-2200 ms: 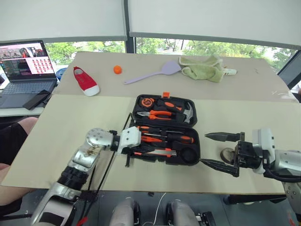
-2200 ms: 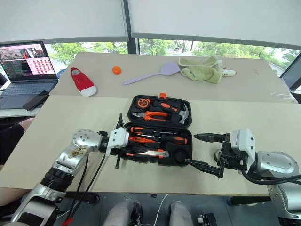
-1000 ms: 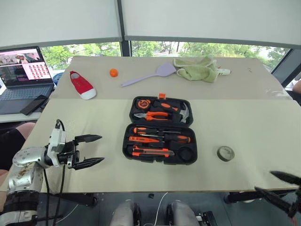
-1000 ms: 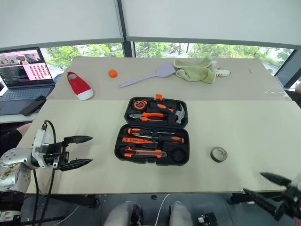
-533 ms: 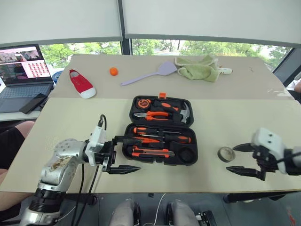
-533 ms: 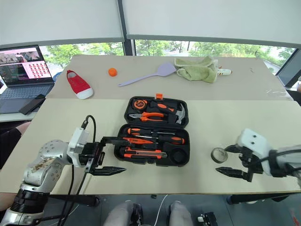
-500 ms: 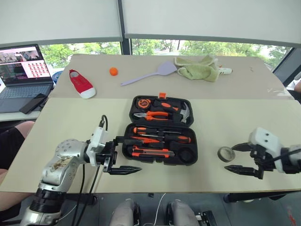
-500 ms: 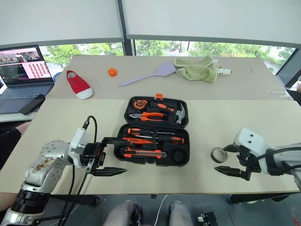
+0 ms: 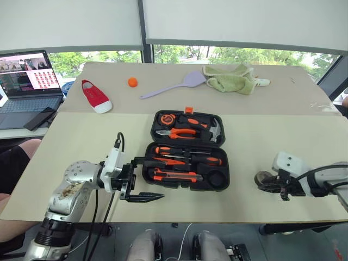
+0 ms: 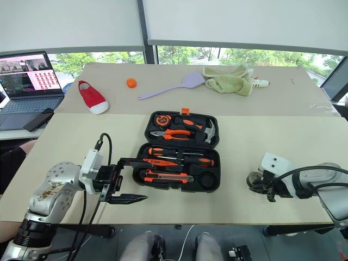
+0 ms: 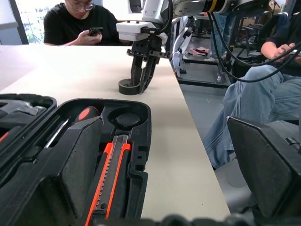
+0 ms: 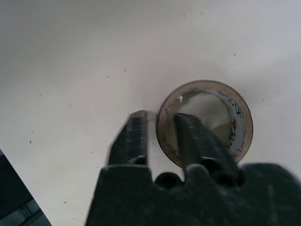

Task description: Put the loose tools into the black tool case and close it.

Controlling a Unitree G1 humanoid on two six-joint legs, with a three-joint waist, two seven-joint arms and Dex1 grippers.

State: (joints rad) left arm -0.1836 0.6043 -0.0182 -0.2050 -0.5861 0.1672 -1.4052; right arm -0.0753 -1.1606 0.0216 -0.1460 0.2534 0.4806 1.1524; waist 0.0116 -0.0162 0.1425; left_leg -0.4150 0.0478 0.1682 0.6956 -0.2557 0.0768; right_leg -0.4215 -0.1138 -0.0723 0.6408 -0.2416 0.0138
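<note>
one tool case [image 9: 187,149], one tape roll [image 12: 205,122], two pincers [image 9: 142,178] [image 12: 160,136]

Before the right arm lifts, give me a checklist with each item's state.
1. Right claw shut on the tape roll wall, one finger inside the ring, one outside: ok.
2. Tape roll off the table: not ok, it sits flat.
3. Black tool case open: ok.
4. Round slot at the case's corner free: ok.
5. Left claw open and not over the slot: ok.
6. Grip firm enough to lift: cannot tell.
</note>
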